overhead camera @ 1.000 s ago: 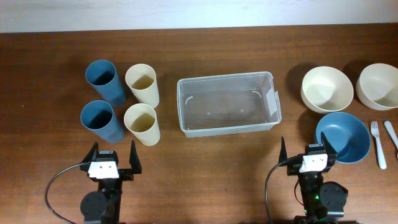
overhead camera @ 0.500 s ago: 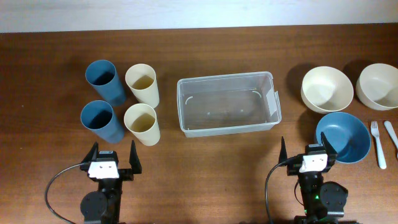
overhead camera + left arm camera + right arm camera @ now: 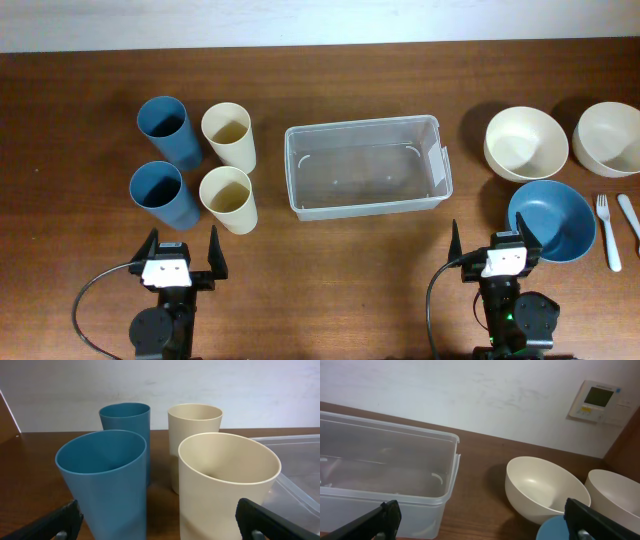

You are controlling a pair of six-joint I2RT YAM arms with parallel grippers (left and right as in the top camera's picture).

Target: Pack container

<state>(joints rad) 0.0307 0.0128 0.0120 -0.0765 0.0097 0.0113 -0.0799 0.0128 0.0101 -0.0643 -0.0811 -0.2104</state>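
The clear plastic container (image 3: 367, 166) lies empty at the table's middle, its white label on the right short end; it also shows in the right wrist view (image 3: 385, 475) and at the edge of the left wrist view (image 3: 300, 470). Two blue cups (image 3: 165, 130) (image 3: 160, 193) and two cream cups (image 3: 229, 135) (image 3: 229, 198) stand to its left. Two cream bowls (image 3: 525, 142) (image 3: 608, 138) and a blue bowl (image 3: 551, 220) sit to its right. My left gripper (image 3: 183, 254) is open and empty in front of the near cups (image 3: 160, 530). My right gripper (image 3: 495, 245) is open and empty beside the blue bowl (image 3: 482, 532).
A white fork (image 3: 607, 232) and another white utensil (image 3: 629, 215) lie at the far right edge. A pale wall runs behind the table, with a small white control panel (image 3: 597, 400) on it in the right wrist view.
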